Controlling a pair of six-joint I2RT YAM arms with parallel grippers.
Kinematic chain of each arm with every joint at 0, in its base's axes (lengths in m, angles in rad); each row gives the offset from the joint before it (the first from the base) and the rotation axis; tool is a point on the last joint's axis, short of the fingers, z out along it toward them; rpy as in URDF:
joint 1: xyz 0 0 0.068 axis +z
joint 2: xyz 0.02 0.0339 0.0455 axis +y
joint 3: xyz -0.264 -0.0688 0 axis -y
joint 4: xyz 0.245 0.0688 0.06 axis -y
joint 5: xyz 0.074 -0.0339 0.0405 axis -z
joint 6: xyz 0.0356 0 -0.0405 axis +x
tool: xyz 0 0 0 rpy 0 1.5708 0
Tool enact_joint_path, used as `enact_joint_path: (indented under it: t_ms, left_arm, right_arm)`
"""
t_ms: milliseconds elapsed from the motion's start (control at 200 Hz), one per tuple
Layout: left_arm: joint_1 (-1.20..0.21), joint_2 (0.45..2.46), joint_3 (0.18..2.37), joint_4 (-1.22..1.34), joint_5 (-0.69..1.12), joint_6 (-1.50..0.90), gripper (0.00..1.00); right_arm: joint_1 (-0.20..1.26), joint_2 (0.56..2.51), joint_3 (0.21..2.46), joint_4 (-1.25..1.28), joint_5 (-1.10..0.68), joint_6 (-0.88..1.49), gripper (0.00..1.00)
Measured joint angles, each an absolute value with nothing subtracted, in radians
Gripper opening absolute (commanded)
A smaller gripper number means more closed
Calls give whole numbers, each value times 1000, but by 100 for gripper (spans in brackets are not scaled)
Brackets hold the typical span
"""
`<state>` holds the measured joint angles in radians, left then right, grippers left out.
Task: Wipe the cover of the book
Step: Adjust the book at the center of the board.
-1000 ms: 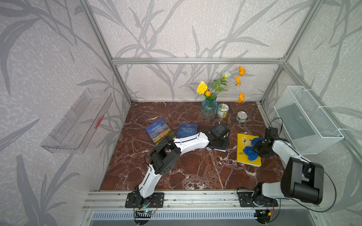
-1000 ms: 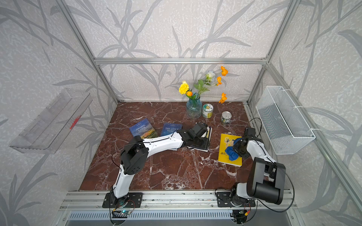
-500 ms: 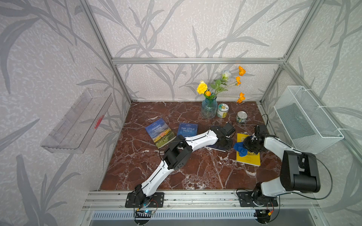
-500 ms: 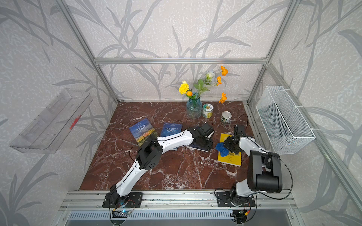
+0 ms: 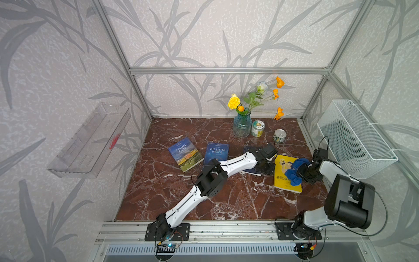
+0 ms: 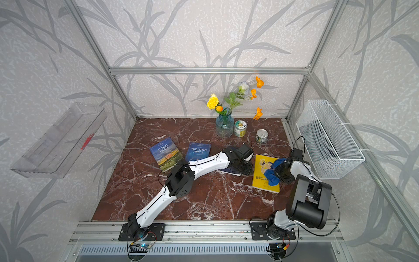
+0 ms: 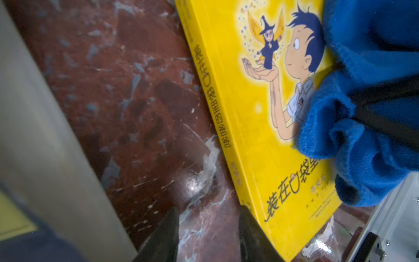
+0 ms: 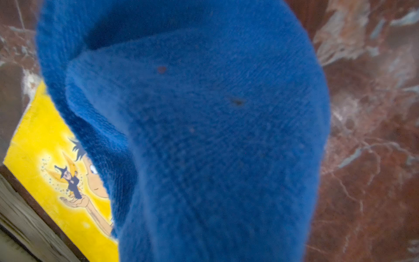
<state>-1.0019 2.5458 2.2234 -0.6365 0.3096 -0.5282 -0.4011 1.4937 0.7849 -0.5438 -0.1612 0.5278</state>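
Note:
A yellow book (image 5: 282,181) (image 6: 260,181) with a cartoon boy on its cover lies flat at the right of the marble table. My right gripper (image 5: 302,171) (image 6: 281,170) is shut on a bunched blue cloth (image 5: 293,173) (image 6: 271,174) that rests on the cover's right half. In the right wrist view the blue cloth (image 8: 192,136) hides the fingers, with the yellow book (image 8: 45,140) beside it. My left gripper (image 5: 269,163) (image 7: 208,215) is open just left of the book, bare marble between its fingers. One fingertip (image 7: 249,226) sits against the yellow book (image 7: 249,102) at its spine edge.
A dark book (image 5: 250,171) lies under my left wrist. Further left lie "The Little Prince" (image 5: 216,153) and "Animal Farm" (image 5: 184,154). A flower vase (image 5: 242,124) and two cans (image 5: 257,128) (image 5: 279,135) stand at the back. A wire basket (image 5: 353,138) hangs on the right wall.
The right gripper swept the blue cloth left across the yellow cover, then back to the right. The left gripper shifted right, up to the book's left edge.

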Motion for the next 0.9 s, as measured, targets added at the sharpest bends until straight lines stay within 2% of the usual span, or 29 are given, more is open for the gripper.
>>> enact_joint_path:
  t_ms: [150,355,520,640,900]
  left_arm:
    - [-1008,2549,2229,-648,308,-525,43]
    - [-1008,2537,2222,-690,265,-491,39]
    - [-1007,2466,2100,-669,218,-454,27]
    - [-1008,2410,2001,-659,170,-435,24]
    - [-1010,2379,1945,-625,142,-421,25]
  right_arm:
    - [-367,1504,787,-509,-166,524,19]
    - [-200,1522,786,-425,-156,548,18]
    - [-146,1494,762,-412,-173,556,18]
    - [-128,1420,740,-504,-165,553,18]
    - [-19,1166,762,-675,-117,550,18]
